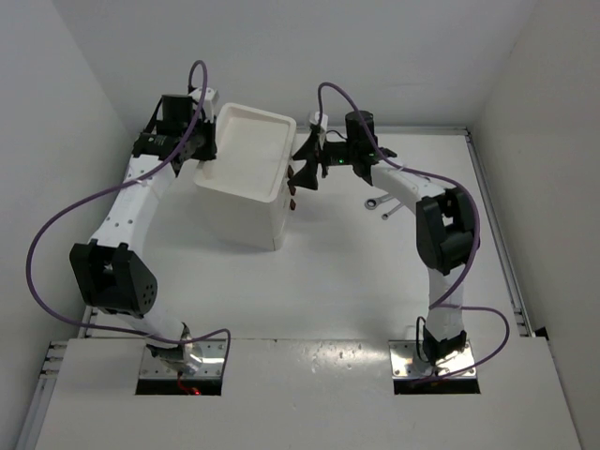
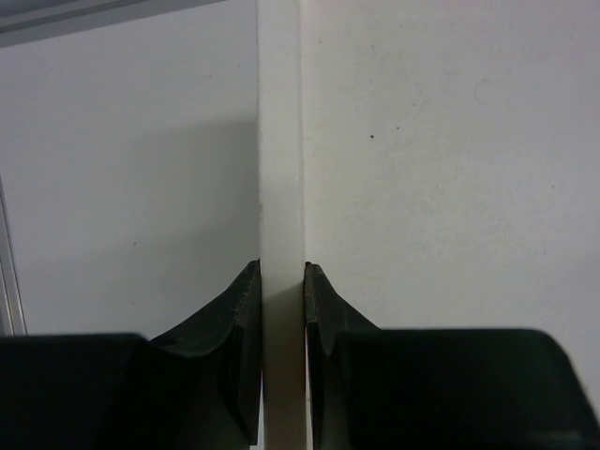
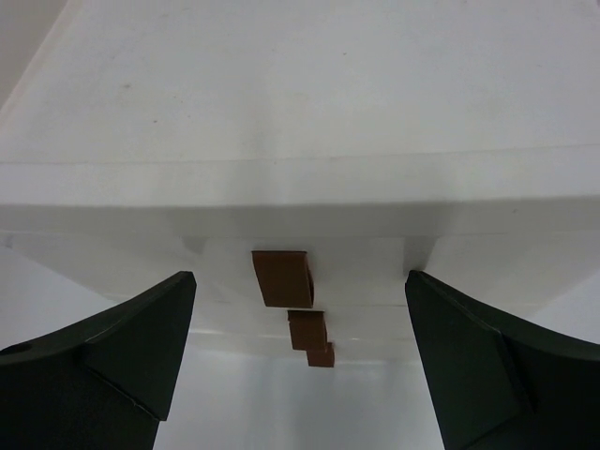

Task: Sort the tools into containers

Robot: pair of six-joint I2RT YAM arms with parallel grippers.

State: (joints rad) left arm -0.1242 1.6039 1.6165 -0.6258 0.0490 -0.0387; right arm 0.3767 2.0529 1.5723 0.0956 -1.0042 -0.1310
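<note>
The white cabinet (image 1: 246, 187) stands left of the middle of the table, its shallow tray top empty. My left gripper (image 1: 203, 157) is shut on the tray's left rim (image 2: 280, 169); both fingers (image 2: 239, 319) press on the thin white wall. My right gripper (image 1: 303, 167) is open, level with the cabinet's right face and just short of it. In the right wrist view my right gripper (image 3: 298, 278) frames the top red-brown drawer handle (image 3: 281, 277), with two more handles (image 3: 307, 329) below. Two silver wrenches (image 1: 382, 206) lie on the table right of the cabinet. Pliers and screwdriver are out of view.
White walls enclose the table at the back and both sides. A raised rail (image 1: 492, 225) runs along the table's right edge. The right arm's forearm passes just above the wrenches.
</note>
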